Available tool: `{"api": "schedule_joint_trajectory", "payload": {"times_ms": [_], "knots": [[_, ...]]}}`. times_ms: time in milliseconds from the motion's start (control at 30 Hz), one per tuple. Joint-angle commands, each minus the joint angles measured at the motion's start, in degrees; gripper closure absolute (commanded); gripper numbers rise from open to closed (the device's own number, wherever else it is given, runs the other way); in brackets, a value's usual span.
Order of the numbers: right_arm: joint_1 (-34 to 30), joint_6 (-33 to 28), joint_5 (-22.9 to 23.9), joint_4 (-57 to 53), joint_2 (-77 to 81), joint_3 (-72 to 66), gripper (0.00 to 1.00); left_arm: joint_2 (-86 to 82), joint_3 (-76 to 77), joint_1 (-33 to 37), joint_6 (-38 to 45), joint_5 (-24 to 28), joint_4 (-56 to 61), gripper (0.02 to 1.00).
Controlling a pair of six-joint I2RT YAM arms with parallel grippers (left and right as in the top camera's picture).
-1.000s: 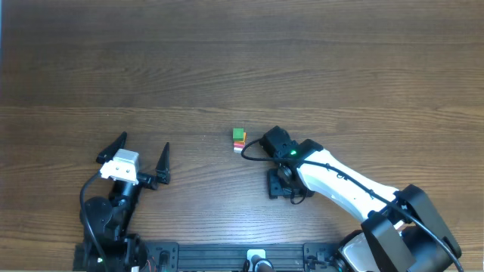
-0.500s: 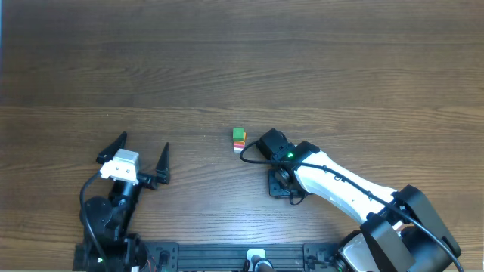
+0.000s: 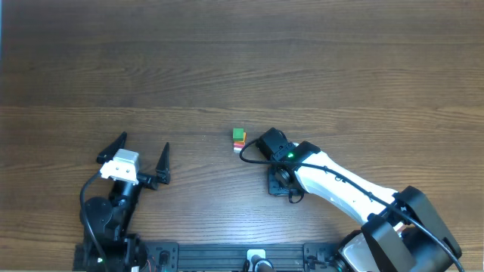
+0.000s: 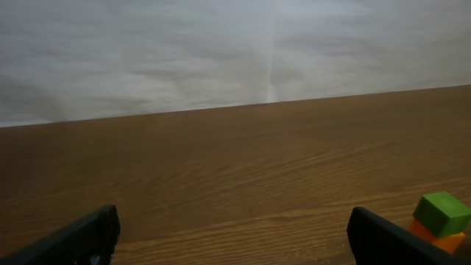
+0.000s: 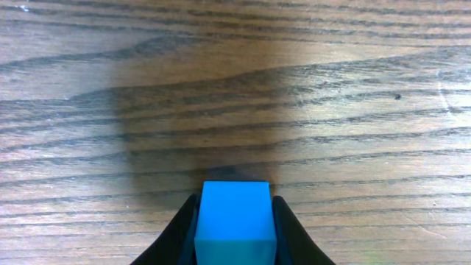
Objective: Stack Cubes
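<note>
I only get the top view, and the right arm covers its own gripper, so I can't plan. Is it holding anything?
Observer: Yes. In its wrist view the right gripper is shut on a blue cube.
Operator: What lies ahead of that cube?
Observer: Bare table, with a dark shadow just past the cube.
Operator: Is the cube lifted?
Observer: I cannot tell from the wrist view.

- I see a blue cube point(image 5: 234, 210), plain and square-edged, pinched on two opposite sides by the fingers of the right hand point(image 5: 234, 239) over the tabletop point(image 5: 353, 88).
- A green cube point(image 4: 442, 213) sits on an orange cube point(image 4: 441, 240), turned slightly askew to it.
- That stack stands on the tabletop near the middle, just beside the right arm.
</note>
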Motion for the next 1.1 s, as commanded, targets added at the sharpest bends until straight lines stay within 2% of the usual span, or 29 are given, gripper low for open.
{"api": "schedule_joint_trajectory", "payload": {"times_ms": [33,367,667,1100], "knots": [[0.37,0.33,0.96,-0.39,-0.85,1.42,0.928,-0.39,-0.31,0.24,0.61,0.57,0.0,0.018],[0.35,-0.98,2.58,-12.66,-1.16,18.16,0.998,-0.39,-0.31,0.24,0.61,0.57,0.0,0.018],[0.81,0.15,2.93,-25.07,3.76,38.27,0.989,-0.39,-0.31,0.24,0.61,0.57,0.0,0.018],[4.5,4.46,2.21,-31.45,19.32,57.96,0.989,-0.39,-0.31,0.24,0.61,0.57,0.0,0.02]]}}
